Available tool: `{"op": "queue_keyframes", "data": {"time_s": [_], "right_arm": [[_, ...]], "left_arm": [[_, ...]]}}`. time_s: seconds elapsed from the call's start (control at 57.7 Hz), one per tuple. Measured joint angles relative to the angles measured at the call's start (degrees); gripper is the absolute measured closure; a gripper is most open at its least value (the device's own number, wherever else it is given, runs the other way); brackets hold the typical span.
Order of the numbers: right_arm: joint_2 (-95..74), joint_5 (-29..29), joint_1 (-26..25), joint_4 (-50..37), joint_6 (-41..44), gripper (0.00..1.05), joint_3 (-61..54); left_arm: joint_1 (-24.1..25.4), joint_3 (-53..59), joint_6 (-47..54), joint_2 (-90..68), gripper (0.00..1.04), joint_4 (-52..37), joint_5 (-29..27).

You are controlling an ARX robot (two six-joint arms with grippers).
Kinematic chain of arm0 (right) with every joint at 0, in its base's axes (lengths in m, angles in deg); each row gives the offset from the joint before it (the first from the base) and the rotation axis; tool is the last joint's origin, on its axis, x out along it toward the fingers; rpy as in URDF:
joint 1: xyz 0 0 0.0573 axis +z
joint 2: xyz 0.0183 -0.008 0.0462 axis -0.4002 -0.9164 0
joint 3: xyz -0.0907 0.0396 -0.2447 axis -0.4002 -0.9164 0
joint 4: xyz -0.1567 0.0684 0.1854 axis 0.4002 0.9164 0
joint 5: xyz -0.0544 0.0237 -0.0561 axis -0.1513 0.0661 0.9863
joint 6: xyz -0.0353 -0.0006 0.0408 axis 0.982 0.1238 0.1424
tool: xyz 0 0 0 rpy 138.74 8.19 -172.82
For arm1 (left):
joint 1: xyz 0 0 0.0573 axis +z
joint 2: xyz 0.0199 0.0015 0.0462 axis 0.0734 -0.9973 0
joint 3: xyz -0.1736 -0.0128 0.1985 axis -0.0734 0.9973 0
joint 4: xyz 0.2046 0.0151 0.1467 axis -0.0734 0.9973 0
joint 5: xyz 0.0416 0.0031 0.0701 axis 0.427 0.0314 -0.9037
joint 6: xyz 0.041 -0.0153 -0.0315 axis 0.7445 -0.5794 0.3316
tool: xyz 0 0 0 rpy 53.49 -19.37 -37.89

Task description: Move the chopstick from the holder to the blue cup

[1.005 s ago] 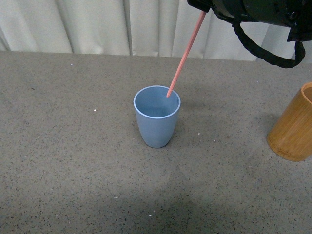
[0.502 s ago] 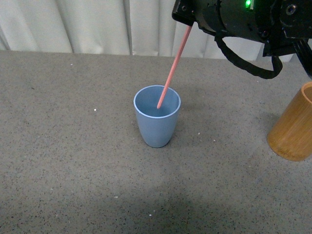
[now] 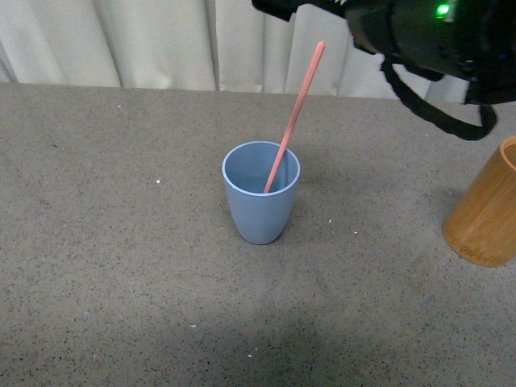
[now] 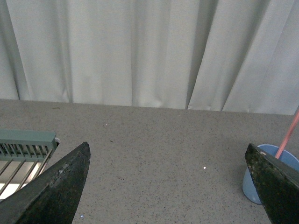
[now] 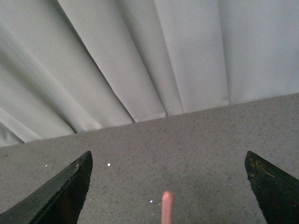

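Front view: 1 chopstick stands tilted in the blue cup; the holder sits well right of the cup.

Left wrist view: left gripper spread wide, empty, cup beside it.

Right wrist view: right gripper spread wide, the chopstick's tip between its jaws, untouched.

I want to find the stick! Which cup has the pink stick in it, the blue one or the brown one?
The blue cup in the middle: the pink chopstick leans inside it. The brown holder shows none.
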Motion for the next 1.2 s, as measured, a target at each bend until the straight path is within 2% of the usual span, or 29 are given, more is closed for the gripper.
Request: {"op": "queue_keyframes", "data": {"time_s": [0.035, 0.104, 0.139, 0.191, 0.225, 0.312, 0.364, 0.381, 0.416, 0.45, 0.502, 0.589, 0.953, 1.022, 1.195], "right_arm": [[1.73, 0.00, -0.63, -1.33, 1.14, 0.10, -2.03], [6.05, 2.58, -2.58, -9.70, 7.69, 0.20, -8.46], [10.80, 1.11, -4.96, -12.96, 12.61, 0.27, -13.86], [17.40, -1.64, -8.22, -11.80, 16.81, 0.34, -19.50], [23.32, -4.48, -11.15, -9.01, 18.97, 0.39, -23.76], [42.36, -14.23, -21.00, 4.48, 22.25, 0.53, -33.83], [56.74, -17.11, -26.03, 16.74, 23.23, 0.62, -38.16], [65.48, -17.44, -27.54, 24.37, 23.61, 0.68, -39.74], [76.24, -18.38, -28.26, 32.68, 24.04, 0.75, -41.22], [83.52, -18.95, -28.37, 37.18, 24.30, 0.80, -42.12], [92.63, -19.37, -28.44, 40.85, 24.70, 0.89, -43.89], [101.39, -19.52, -28.57, 41.75, 25.24, 1.04, -47.80], [102.73, -19.58, -28.57, 41.86, 25.44, 1.03, -48.28], [102.75, -19.61, -28.57, 41.86, 25.42, 0.93, -48.28], [102.75, -19.56, -28.57, 41.86, 25.40, 0.61, -48.28]], "left_arm": [[0.00, 0.00, 0.00, 0.00, 0.07, 0.00, 0.00], [0.00, 0.00, 0.00, 0.00, 0.07, 0.00, 0.02], [0.00, 0.00, 0.00, 0.00, 0.07, 0.00, 0.04], [0.00, 0.00, -0.02, 0.00, 0.07, 0.00, 0.00], [0.00, 0.00, 0.00, 0.00, 0.07, 0.00, 0.00], [0.00, 0.00, -0.02, 0.00, 0.07, 0.00, 0.00], [0.00, 0.00, 0.00, 0.00, 0.07, 0.00, 0.00], [0.00, 0.00, 0.00, 0.00, 0.07, 0.00, 0.02], [0.00, 0.00, 0.00, 0.00, 0.07, 0.00, 0.11], [0.00, 0.00, 0.00, 0.00, 0.07, 0.00, 0.11], [0.00, 0.00, 0.00, 0.00, 0.07, 0.00, 0.09], [0.00, 0.00, 0.00, 0.00, 0.07, 0.00, -0.09], [0.00, 0.00, 0.00, 0.00, 0.07, 0.00, 0.02], [0.00, 0.00, 0.00, 0.02, 0.07, 0.00, -0.04], [0.00, 0.00, 0.00, 0.00, 0.07, 0.00, 0.02]]}}
